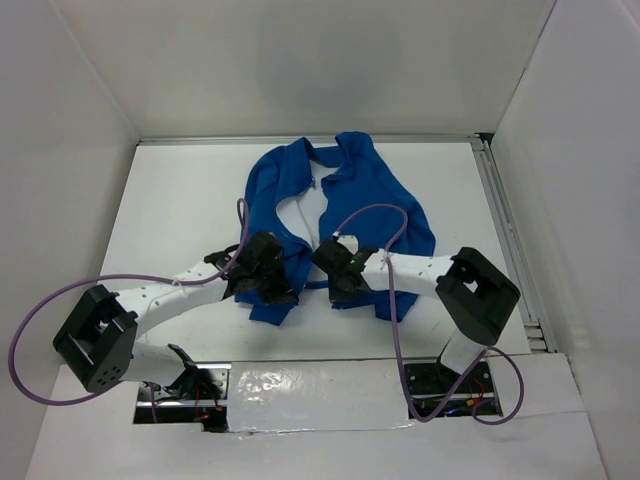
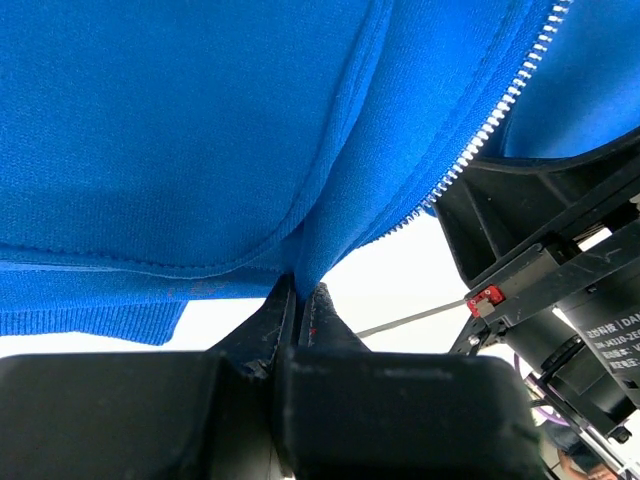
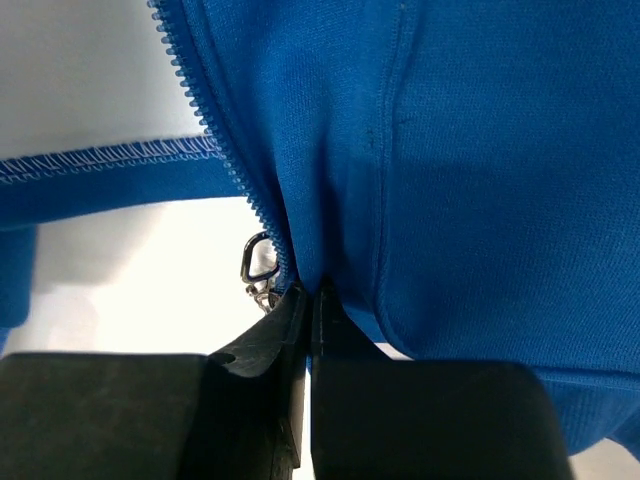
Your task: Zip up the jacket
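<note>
At the hem of the jacket (image 1: 375, 190), the left hand (image 2: 303, 295) and right hand (image 3: 310, 292) each clamp its fabric.

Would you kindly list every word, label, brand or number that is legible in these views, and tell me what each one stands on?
"DA", cut off by the frame edge and preceded by a few small characters: white print on the black motor housing at the right of the left wrist view.
The lines printed beneath it: too small to read.
The jacket: no text visible in any view.
</note>
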{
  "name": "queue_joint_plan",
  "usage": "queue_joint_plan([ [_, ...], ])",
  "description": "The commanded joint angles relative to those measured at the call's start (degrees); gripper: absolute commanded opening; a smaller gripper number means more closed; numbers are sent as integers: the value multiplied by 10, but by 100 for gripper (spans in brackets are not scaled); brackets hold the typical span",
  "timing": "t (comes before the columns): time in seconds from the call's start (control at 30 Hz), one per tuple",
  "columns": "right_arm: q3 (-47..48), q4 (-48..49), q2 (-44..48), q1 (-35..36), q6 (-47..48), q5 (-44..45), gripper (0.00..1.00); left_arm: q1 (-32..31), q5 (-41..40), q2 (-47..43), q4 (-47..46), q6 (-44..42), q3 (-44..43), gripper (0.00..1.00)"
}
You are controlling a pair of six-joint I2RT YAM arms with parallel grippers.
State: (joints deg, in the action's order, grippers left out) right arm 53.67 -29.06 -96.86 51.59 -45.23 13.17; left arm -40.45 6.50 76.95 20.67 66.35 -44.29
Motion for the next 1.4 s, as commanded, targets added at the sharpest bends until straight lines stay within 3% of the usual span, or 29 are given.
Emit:
queue_joint_plan([
  [0.0, -49, 24, -59, 9, -42, -22, 0, -4, -12, -16, 11, -2, -32, 0],
  [0.13, -76, 55, 81, 9, -27, 25, 0, -4, -13, -21, 20, -25, -67, 0],
  [0.33, -116, 138, 322, -2, 59, 58, 0, -10, 53, -52, -86, -120, -94, 0],
  [0.47, -176, 245, 451, -46, 108, -58, 0, -12, 105, -64, -166, -157, -91, 0],
  [0.57, -203, 283, 496, -75, 107, -129, 0, -15, 123, -67, -198, -153, -80, 0],
  [0.8, -251, 325, 480, -128, 77, -220, 0, -16, 132, -71, -275, -134, -45, 0],
  [1.07, -238, 198, 428, -145, 35, -82, 0, -58, 133, 2, -157, -133, -45, 0],
  [1.37, -240, 161, 413, -145, 25, -36, 0, -139, 47, 112, -77, -71, -47, 0],
])
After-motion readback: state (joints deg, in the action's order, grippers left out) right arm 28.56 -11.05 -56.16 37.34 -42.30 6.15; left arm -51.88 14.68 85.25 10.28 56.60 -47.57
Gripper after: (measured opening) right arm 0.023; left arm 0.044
